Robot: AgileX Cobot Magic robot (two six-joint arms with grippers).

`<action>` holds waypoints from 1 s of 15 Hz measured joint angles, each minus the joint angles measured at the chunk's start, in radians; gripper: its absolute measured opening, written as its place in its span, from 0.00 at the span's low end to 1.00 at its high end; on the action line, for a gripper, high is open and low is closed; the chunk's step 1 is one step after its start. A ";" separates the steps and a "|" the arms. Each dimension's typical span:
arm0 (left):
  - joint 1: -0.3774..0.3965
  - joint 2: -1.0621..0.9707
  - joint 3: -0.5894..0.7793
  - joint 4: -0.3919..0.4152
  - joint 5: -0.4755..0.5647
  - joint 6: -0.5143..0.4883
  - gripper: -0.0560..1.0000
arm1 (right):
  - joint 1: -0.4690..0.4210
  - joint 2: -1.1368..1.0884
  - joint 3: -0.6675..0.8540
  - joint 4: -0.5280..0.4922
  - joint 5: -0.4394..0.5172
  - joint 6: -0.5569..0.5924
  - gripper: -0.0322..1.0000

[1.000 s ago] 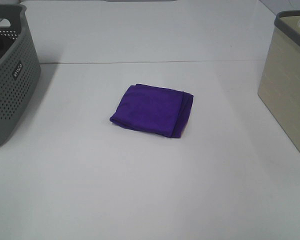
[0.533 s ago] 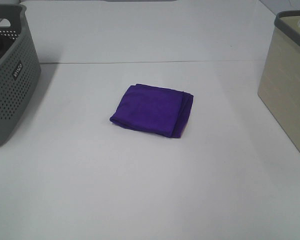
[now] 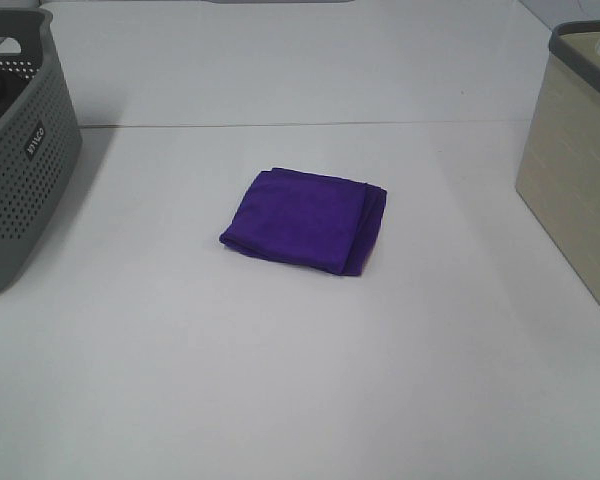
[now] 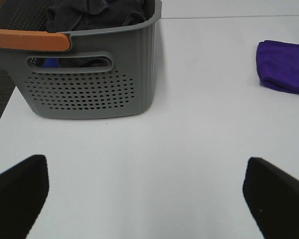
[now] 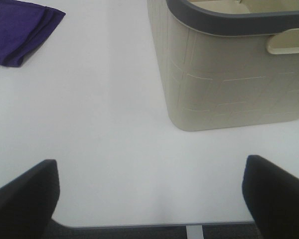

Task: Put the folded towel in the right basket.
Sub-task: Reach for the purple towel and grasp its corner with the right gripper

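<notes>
A folded purple towel point(image 3: 306, 220) lies flat in the middle of the white table; it also shows in the left wrist view point(image 4: 284, 65) and the right wrist view point(image 5: 17, 30). The beige basket with a grey rim point(image 3: 580, 150) stands at the right edge and shows in the right wrist view point(image 5: 229, 69). My left gripper point(image 4: 144, 199) is open and empty, well short of the towel. My right gripper point(image 5: 149, 199) is open and empty, near the table's front edge beside the beige basket. Neither gripper shows in the exterior high view.
A grey perforated basket point(image 3: 20, 150) stands at the left edge; it holds dark cloth and has an orange handle point(image 4: 30, 39) in the left wrist view. The white table point(image 3: 300, 380) spreads around the towel.
</notes>
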 joint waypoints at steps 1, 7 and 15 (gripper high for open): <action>0.000 0.000 0.000 0.000 0.000 0.000 0.99 | 0.000 0.000 0.000 0.000 0.000 0.000 0.96; 0.000 0.000 0.000 0.000 0.000 0.000 0.99 | 0.000 0.000 0.000 0.000 0.000 0.000 0.96; 0.000 0.000 0.000 0.000 0.000 0.000 0.99 | 0.000 0.000 0.000 0.000 0.000 0.000 0.96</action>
